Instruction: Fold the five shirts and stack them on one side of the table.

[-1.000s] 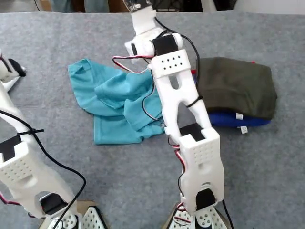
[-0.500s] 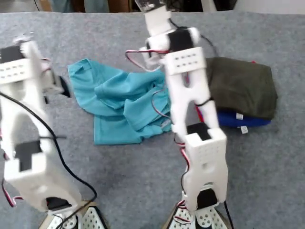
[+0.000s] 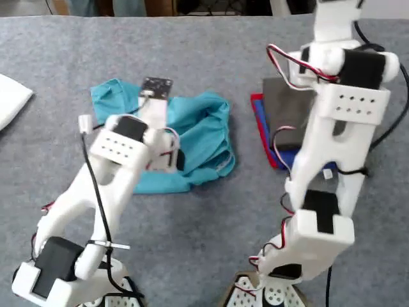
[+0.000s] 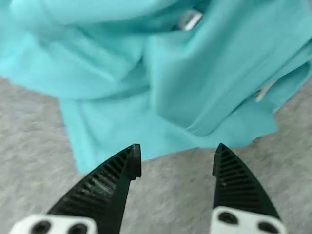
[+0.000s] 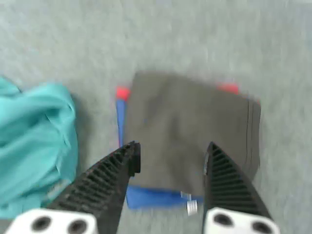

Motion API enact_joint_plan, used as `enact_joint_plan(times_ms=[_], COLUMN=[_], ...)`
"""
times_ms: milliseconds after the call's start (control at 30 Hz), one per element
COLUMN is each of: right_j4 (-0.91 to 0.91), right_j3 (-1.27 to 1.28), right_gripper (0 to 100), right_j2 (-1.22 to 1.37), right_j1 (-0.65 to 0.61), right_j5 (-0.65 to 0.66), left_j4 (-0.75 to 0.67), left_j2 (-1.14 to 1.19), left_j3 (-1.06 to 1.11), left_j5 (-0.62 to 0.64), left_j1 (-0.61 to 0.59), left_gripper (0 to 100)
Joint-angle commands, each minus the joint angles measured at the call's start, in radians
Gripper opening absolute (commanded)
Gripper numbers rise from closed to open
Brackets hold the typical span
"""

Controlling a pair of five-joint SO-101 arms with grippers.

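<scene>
A crumpled teal shirt [image 3: 198, 131] lies unfolded at the table's middle. My left gripper [image 4: 176, 155] hangs open just above its near edge, nothing between the fingers; the teal shirt [image 4: 195, 83] spreads under it. A stack of folded shirts sits at the right: a dark olive shirt [image 3: 287, 105] on top, a blue shirt [image 3: 286, 157] and a red shirt [image 3: 257, 105] peeking out beneath. My right gripper [image 5: 170, 158] stands open high above that stack, over the olive shirt [image 5: 190, 131]. The left arm [image 3: 128, 144] covers part of the teal shirt in the high view.
The grey felt table [image 3: 211, 236] is bare in front of the shirts and along the far edge. A white cloth corner [image 3: 11, 99] shows at the left edge. The right arm [image 3: 339, 141] hides much of the stack from above.
The right arm has swung from the teal shirt to above the folded stack. The left arm has come in from the left edge to the teal shirt, whose right side now lies differently bunched.
</scene>
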Motion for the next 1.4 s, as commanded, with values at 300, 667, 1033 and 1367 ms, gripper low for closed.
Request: enact_joint_plan(times_ms=[300,667,1033,1367], right_j4=[-0.044,-0.038,-0.003,-0.002], right_j3=[0.288,0.294,0.308,0.582], right_gripper=[22.2,22.2,22.2,22.2], right_j2=[-0.128,-0.131,-0.125,-0.323], right_j1=[0.029,0.031,-0.002,-0.110], right_j5=[0.006,0.006,0.018,0.195], left_j4=[-0.267,-0.127,0.078,0.384], left_j2=[0.140,0.296,0.124,0.110], left_j3=[0.042,-0.282,-0.719,-1.093], left_j5=[0.199,0.150,0.137,0.137], left_j1=[0.030,0.022,-0.088,-0.266], left_gripper=[26,3,3,3])
